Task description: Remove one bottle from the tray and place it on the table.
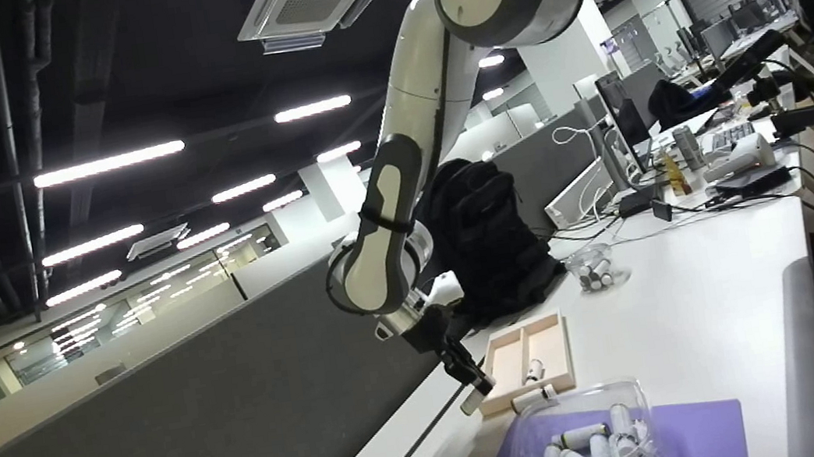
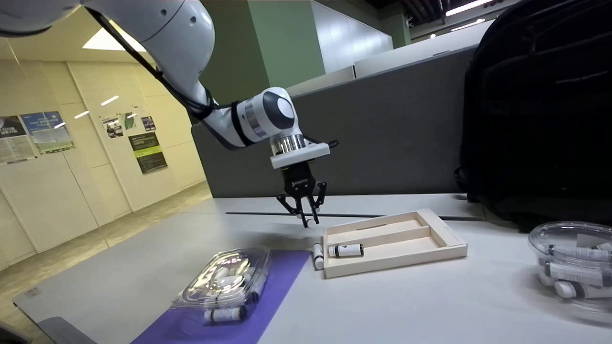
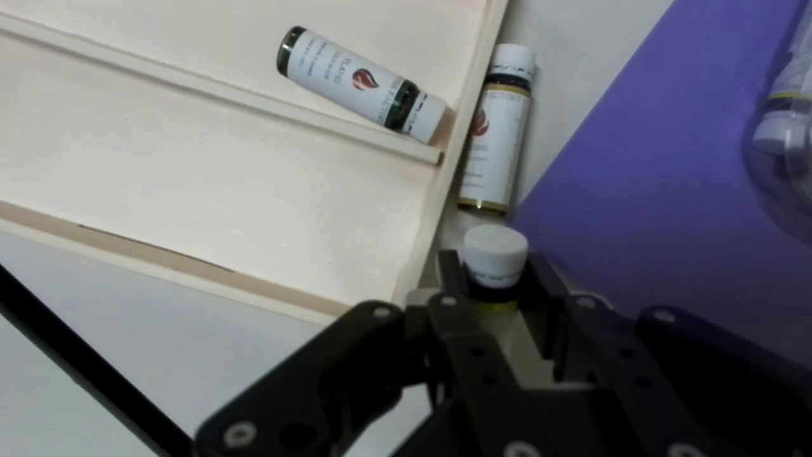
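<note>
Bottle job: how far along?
Not done yet: the held bottle is outside the tray, though whether it came from there isn't shown. In hand: the gripper holds it, apparently above the table. Left, likely: lower and release it. Another bottle lies beside the tray.

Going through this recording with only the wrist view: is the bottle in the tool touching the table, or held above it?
Observer: Held above it: both exterior views show the tool holding the bottle clear of the table.
Operator: Is anything bulky standing outside my picture?
Observer: Yes, a black backpack stands on the table by the dark grey partition.
Operator: Anything else I'm missing there?
Observer: In an exterior view, a round clear tub with several bottles in it stands apart from the tray.
</note>
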`<control>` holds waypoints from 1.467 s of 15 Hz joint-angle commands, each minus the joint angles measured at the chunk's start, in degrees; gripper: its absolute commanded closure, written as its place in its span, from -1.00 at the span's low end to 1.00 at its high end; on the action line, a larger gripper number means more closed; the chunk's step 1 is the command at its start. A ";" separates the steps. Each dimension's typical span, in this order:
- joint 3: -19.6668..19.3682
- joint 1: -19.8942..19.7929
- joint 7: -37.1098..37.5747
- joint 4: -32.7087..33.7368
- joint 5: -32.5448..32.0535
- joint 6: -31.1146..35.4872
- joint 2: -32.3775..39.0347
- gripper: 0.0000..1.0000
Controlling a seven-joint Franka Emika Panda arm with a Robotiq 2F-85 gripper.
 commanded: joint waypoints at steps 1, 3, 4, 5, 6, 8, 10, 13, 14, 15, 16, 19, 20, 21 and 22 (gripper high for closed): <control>0.79 0.34 -1.62 -3.98 -1.83 1.95 -0.80 0.86; 1.07 0.67 -2.67 -5.28 -2.62 2.77 -0.51 0.86; 1.04 0.96 -3.04 -5.70 -3.10 3.00 -0.31 0.86; 1.03 1.22 -3.41 -6.13 -3.71 3.19 -0.17 0.86; 1.25 1.28 -3.97 -6.42 -3.90 3.18 -0.01 0.86; 1.55 1.53 -4.89 -6.92 -4.32 2.83 -0.05 0.86; 2.01 1.56 -6.17 -7.15 -3.79 2.12 -0.18 -0.05; 2.64 1.20 -7.44 -7.82 -2.92 1.79 -0.79 -0.31; 2.75 1.09 -7.73 -8.05 -2.76 1.76 -1.04 -0.43; 2.87 0.92 -8.06 -8.26 -2.54 1.74 -1.46 -0.59; 2.93 0.85 -8.15 -8.54 -2.38 1.73 -2.06 -0.72; 3.26 0.51 -7.06 -9.17 -1.10 2.12 -3.99 -1.00; 3.17 0.57 -6.60 -9.38 -0.88 2.47 -4.67 -1.00; 3.09 0.63 -6.44 -9.66 -0.73 2.84 -5.50 -1.00; 2.99 0.68 -6.35 -9.84 -0.73 3.10 -6.19 -1.00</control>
